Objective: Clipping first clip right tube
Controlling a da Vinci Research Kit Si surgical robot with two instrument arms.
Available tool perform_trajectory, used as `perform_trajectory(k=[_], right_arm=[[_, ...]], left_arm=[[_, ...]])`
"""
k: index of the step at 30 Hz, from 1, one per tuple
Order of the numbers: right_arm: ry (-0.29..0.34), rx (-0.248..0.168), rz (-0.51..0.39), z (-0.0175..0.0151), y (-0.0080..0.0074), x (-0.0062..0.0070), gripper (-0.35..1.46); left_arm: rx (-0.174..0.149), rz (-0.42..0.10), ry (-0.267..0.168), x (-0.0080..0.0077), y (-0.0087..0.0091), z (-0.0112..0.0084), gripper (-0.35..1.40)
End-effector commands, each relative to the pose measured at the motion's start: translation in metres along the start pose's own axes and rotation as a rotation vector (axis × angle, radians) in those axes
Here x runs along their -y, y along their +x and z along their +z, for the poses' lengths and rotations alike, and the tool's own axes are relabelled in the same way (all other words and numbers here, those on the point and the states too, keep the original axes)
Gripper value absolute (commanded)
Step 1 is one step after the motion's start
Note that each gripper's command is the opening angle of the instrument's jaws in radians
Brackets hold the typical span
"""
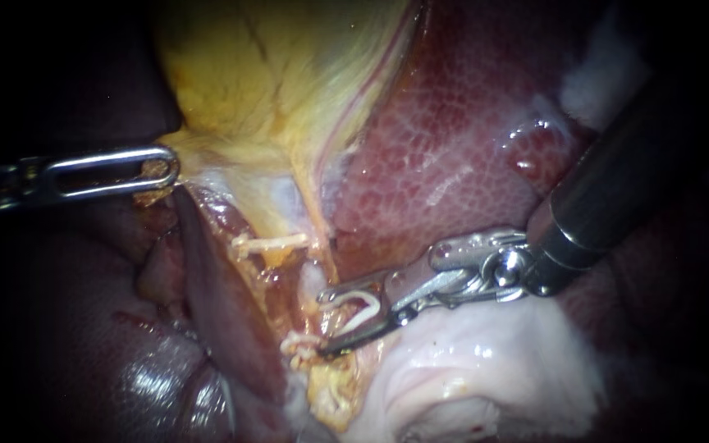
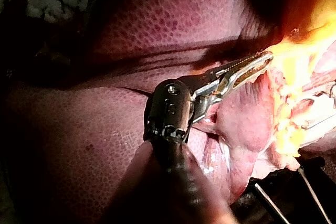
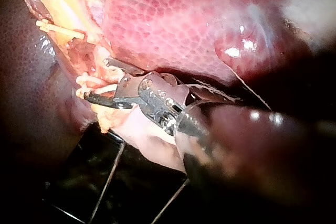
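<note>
My right instrument (image 1: 326, 322) comes in from the upper right. Its two jaws stand apart with a white clip (image 1: 364, 307) seated between them, touching both. The jaw tips lie at a pale tube (image 1: 300, 344) below the yellow gallbladder (image 1: 272, 82). In the right wrist view the jaws (image 3: 95, 78) straddle pale clips (image 3: 86, 81) at their tips. A closed pale clip (image 1: 269, 242) crosses higher up. My left instrument (image 1: 166, 169) enters from the left, jaws shut on the gallbladder's edge and holding it taut; the left wrist view shows this grip (image 2: 251, 67).
Mottled red liver (image 1: 453, 139) fills the upper right behind the right shaft. A dark liver lobe (image 1: 207, 279) lies left of the tubes. Pale white tissue (image 1: 486, 361) sits under the right instrument. White gauze (image 1: 601, 82) shows at the upper right.
</note>
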Motion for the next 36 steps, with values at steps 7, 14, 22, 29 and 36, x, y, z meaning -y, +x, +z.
perform_trajectory(k=[7,14,22,29,36], right_arm=[[0.001,0.0,0.0,0.0,0.0,0.0,0.47],[0.005,0.0,0.0,-0.0007,0.0,0.0003,0.47],[0.007,-0.001,0.001,-0.0032,-0.0006,0.0004,0.47],[-0.015,-0.013,0.017,-0.0057,0.0,-0.0001,0.47],[-0.032,-0.018,0.016,-0.0059,0.0,-0.0012,0.47]], left_arm=[[0.0,0.0,0.0,0.0,0.0,0.0,-0.35],[0.0,0.0,-0.001,0.0,0.0,-0.0001,-0.35],[0.0,0.0,0.0,0.0,0.0,-0.0002,-0.35],[-0.001,0.0,0.0,0.0,0.0,-0.0003,-0.35],[0.0,-0.001,-0.001,0.0,-0.0001,-0.0004,-0.35]])
